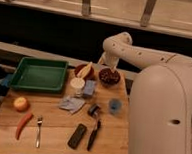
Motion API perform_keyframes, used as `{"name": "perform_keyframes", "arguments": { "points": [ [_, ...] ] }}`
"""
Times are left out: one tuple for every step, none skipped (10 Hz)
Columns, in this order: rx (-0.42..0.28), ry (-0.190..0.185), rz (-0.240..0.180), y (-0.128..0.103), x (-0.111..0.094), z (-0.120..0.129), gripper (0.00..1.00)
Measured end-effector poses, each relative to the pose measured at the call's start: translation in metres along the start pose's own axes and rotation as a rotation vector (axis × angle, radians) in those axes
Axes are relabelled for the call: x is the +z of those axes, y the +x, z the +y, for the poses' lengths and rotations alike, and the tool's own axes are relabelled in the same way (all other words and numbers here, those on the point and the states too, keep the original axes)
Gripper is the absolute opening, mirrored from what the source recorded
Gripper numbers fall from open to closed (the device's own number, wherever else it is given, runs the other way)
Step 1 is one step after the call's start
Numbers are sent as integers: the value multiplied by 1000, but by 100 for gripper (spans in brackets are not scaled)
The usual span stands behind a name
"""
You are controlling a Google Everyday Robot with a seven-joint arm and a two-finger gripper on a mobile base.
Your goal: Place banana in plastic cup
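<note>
Wooden table bears banana in reddish bowl near jaws, whose state I cannot tell.

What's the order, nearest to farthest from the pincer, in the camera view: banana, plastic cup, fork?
1. Banana: in the reddish bowl, just image-left of the pincer, which hangs at the back by the bowls.
2. Plastic cup: mid-depth, right side.
3. Fork: front left, plainly farthest.

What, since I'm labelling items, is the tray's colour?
The tray is green in the camera view; the pincer hangs near the banana.
</note>
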Motion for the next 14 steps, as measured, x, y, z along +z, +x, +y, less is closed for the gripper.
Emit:
{"name": "perform_keyframes", "arguments": {
  "points": [
    [-16,-29,-9,-4,8,20,66],
    [-23,-50,-11,-6,13,31,66],
    [-27,-96,0,-7,17,47,66],
    [-37,-162,18,-6,16,64,66],
    [-40,-205,27,-7,15,72,66],
    [-42,-225,30,-8,13,75,66],
    [-44,-229,33,-6,14,78,66],
    [-45,-231,34,-5,14,79,66],
    [-45,-238,36,-5,15,80,66],
    [-43,-242,40,-5,20,80,66],
    [-50,-250,49,-2,27,89,66],
    [-61,-257,61,5,36,101,66],
    [-67,-260,68,8,41,106,66],
    [-73,-257,73,11,47,108,66]
  ]
}}
